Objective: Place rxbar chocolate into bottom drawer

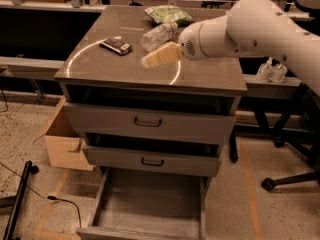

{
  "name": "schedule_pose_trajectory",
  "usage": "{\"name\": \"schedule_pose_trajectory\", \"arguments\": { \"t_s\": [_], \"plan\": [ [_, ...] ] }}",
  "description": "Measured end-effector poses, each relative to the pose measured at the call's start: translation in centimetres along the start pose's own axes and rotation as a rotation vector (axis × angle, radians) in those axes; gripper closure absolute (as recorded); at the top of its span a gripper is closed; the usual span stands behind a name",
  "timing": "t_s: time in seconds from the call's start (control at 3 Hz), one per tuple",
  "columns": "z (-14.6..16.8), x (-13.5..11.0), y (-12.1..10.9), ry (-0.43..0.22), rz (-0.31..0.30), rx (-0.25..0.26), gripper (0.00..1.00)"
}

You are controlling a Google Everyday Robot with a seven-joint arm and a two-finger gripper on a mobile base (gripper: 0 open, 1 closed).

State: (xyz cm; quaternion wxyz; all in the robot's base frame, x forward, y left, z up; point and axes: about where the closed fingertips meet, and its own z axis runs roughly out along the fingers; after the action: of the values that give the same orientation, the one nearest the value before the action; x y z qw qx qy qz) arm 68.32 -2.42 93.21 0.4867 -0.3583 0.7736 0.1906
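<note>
Gripper hovering over the cabinet top, bar not yet picked up

Nearest, the bottom drawer [150,204] is standing pulled out with its grey inside bare, so the opening looks done and it is waiting for the bar; above it the two upper drawers [115,120] are sitting closed or nearly so. On the cabinet top [100,68] the gripper [152,59] is hanging just right of the rxbar chocolate [116,45], apart from it, and whether its jaws are spread or pressed together I cannot tell. The bar is lying flat and untouched. Farther back a clear bottle [157,35] and a green snack bag [168,15] are lying. Grasping, carrying down and releasing are all remaining, as I judge it
</note>
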Motion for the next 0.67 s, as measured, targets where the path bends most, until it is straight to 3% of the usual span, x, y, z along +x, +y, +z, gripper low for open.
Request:
{"name": "schedule_pose_trajectory", "arguments": {
  "t_s": [0.33,0.67],
  "plan": [
    [2.8,-0.3,0.4,-0.040,0.025,-0.031,0.00],
    [5.8,-0.3,1.6,-0.058,0.028,-0.098,0.00]
  ]
}}
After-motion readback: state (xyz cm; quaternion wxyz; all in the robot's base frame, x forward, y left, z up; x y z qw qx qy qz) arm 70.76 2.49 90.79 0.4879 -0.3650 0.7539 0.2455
